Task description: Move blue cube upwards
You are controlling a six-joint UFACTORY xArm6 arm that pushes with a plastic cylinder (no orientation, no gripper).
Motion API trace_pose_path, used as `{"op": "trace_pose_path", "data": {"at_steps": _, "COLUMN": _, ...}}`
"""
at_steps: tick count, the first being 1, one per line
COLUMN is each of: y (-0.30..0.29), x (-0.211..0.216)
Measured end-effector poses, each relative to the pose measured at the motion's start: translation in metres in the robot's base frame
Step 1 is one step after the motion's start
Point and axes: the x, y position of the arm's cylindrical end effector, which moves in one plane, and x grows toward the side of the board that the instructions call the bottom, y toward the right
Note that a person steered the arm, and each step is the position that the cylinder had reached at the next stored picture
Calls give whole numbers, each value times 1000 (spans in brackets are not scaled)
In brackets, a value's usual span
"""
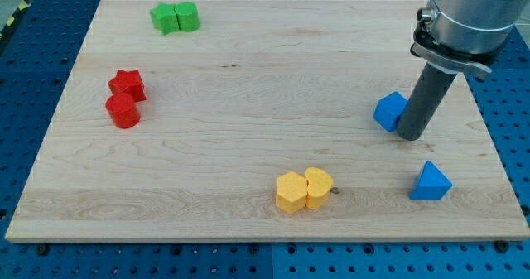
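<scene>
The blue cube [388,111] lies on the wooden board [248,130] at the view's right, about mid-height. My tip [410,136] rests on the board right against the cube's right side, slightly below its middle. The rod rises from there to the arm's grey body at the view's top right. The cube's right edge is partly hidden by the rod.
A blue triangular block [431,182] lies below and right of my tip. Two yellow blocks [303,189] touch at the bottom centre. A red star [127,84] and red cylinder [123,111] sit at the left. Two green blocks [175,17] sit at the top left.
</scene>
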Motion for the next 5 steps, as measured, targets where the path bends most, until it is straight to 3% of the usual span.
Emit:
{"op": "trace_pose_path", "data": {"at_steps": 2, "y": 12, "x": -17}}
{"op": "trace_pose_path", "data": {"at_steps": 4, "y": -22, "x": 20}}
{"op": "trace_pose_path", "data": {"at_steps": 5, "y": -13, "x": -5}}
